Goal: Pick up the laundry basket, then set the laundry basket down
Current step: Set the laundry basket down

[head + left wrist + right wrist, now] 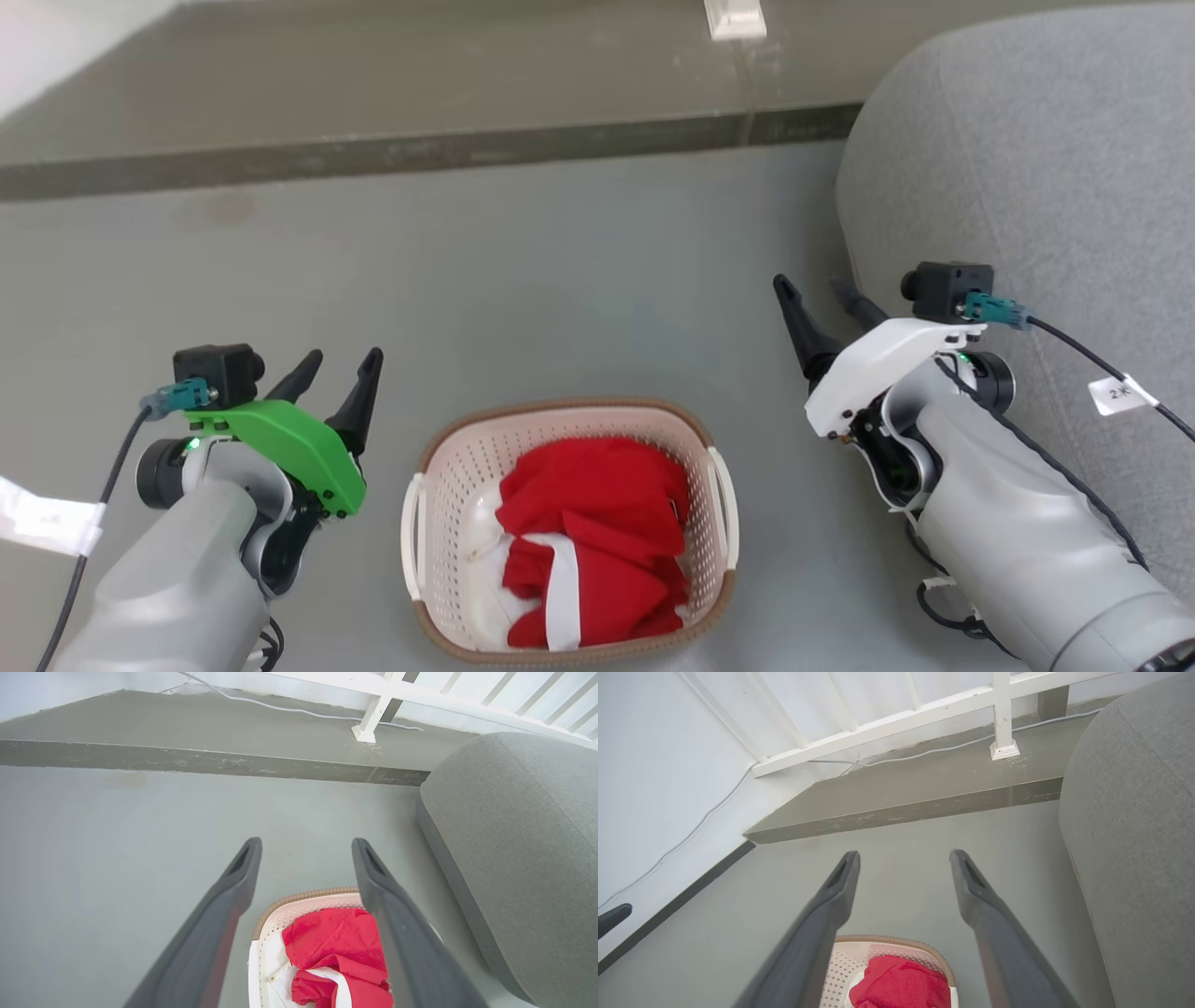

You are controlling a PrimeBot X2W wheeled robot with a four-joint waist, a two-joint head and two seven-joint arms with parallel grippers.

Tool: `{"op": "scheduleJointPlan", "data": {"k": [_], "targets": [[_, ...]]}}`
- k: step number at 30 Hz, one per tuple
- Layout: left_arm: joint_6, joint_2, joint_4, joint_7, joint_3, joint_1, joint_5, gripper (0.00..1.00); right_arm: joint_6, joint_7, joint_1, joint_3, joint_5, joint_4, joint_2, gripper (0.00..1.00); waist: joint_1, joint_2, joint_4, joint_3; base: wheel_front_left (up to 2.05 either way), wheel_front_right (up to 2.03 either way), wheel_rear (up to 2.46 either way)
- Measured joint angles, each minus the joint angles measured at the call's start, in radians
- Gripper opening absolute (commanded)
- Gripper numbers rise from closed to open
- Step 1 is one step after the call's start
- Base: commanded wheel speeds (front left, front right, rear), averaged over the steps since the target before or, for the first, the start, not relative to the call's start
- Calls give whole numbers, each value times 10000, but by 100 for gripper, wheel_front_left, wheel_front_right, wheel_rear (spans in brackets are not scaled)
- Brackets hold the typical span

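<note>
Left gripper (345,355) parted, right gripper (808,283) parted, laundry basket (560,408) between them, untouched

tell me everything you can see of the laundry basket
The laundry basket is an oval, cream-white plastic tub with perforated walls, a brown woven-look rim and a white handle on each side. It stands upright on the grey floor, holding crumpled red cloth and white fabric. The left tool and right tool flank it, both open, neither touching it.
</note>
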Motion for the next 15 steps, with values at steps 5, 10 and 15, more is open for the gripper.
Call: {"op": "scheduleJointPlan", "data": {"k": [5, 10, 15], "targets": [[2, 150, -604, -2, 560, 260, 514, 100, -142, 0, 354, -451, -420, -675, -123, 100, 0, 0, 68, -478, 0, 0, 0], [90, 198, -1279, -2, 1202, 619, 1011, 100, -307, -25, 845, -930, -803, -1317, -203, 100, 0, 0, 152, -756, 0, 0, 0], [414, 236, -2038, -2, 2128, 1205, 1484, 100, -408, -29, 1433, -1392, -1156, -2017, -190, 100, 0, 0, 253, -960, 0, 0, 0]]}}
